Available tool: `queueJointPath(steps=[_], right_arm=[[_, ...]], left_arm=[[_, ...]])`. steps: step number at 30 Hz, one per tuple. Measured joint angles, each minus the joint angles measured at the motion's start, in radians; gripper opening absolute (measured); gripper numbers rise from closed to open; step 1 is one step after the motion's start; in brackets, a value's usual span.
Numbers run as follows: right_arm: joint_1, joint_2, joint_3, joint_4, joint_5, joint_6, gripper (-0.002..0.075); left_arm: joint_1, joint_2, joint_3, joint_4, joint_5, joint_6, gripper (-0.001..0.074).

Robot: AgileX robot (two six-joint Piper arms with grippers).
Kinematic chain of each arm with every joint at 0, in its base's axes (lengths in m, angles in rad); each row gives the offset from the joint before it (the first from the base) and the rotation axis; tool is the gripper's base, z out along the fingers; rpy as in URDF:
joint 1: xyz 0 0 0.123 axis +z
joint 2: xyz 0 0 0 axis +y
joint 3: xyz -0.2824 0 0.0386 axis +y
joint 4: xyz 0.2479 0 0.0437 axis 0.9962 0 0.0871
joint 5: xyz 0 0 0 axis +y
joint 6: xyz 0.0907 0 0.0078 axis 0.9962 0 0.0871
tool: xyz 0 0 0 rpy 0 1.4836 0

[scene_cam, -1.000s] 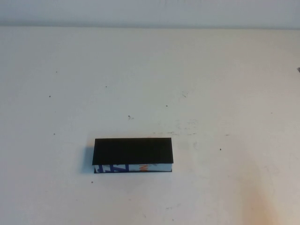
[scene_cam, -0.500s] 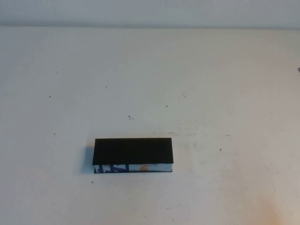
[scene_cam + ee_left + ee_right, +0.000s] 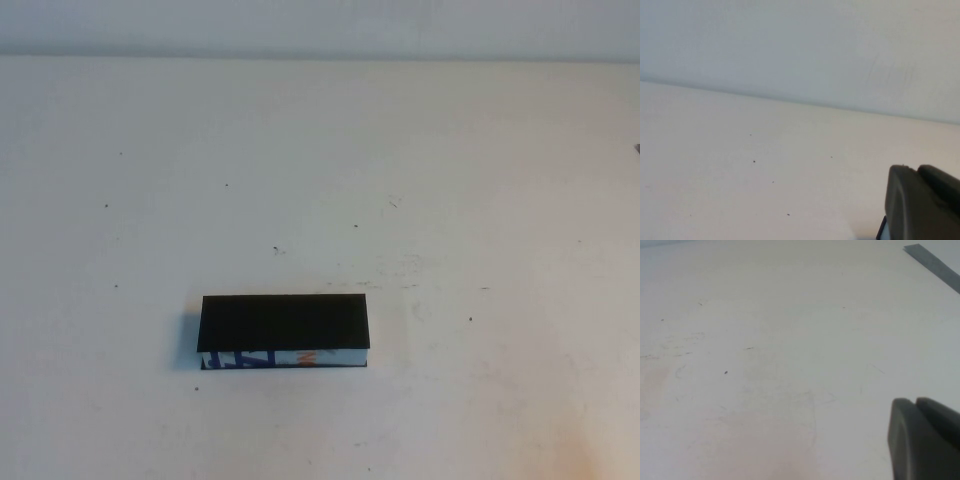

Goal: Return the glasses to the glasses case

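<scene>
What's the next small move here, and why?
Probably none beyond parking the arms. The glasses case lies shut near the front of the table, and no glasses show anywhere, so they may already be inside, though that can't be seen. The left gripper and the shut right gripper are both outside the high view, over bare table, touching nothing.

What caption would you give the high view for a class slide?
Closed black glasses case lying alone on the white table, printed front edge facing the camera; no glasses, left gripper or right gripper in this view.
</scene>
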Motion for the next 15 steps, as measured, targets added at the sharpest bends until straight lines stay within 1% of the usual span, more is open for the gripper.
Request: queueJointPath(steps=[3,7,11,13,15], right_arm=[[0.0,0.0,0.0,0.0,0.0,0.0,-0.0011],[0.0,0.0,0.0,0.0,0.0,0.0,-0.0011],[0.0,0.0,0.0,0.0,0.0,0.0,-0.0011],[0.0,0.0,0.0,0.0,0.0,0.0,-0.0011],[0.0,0.0,0.0,0.0,0.002,0.0,-0.0011]], left_arm=[[0.0,0.0,0.0,0.0,-0.013,0.024,-0.0001],[0.0,0.0,0.0,0.0,-0.088,0.063,-0.0001],[0.0,0.0,0.0,0.023,-0.106,0.07,-0.0001],[0.004,0.0,0.0,0.114,-0.104,0.044,-0.0001],[0.042,0.0,0.0,0.265,-0.084,-0.045,-0.0001]])
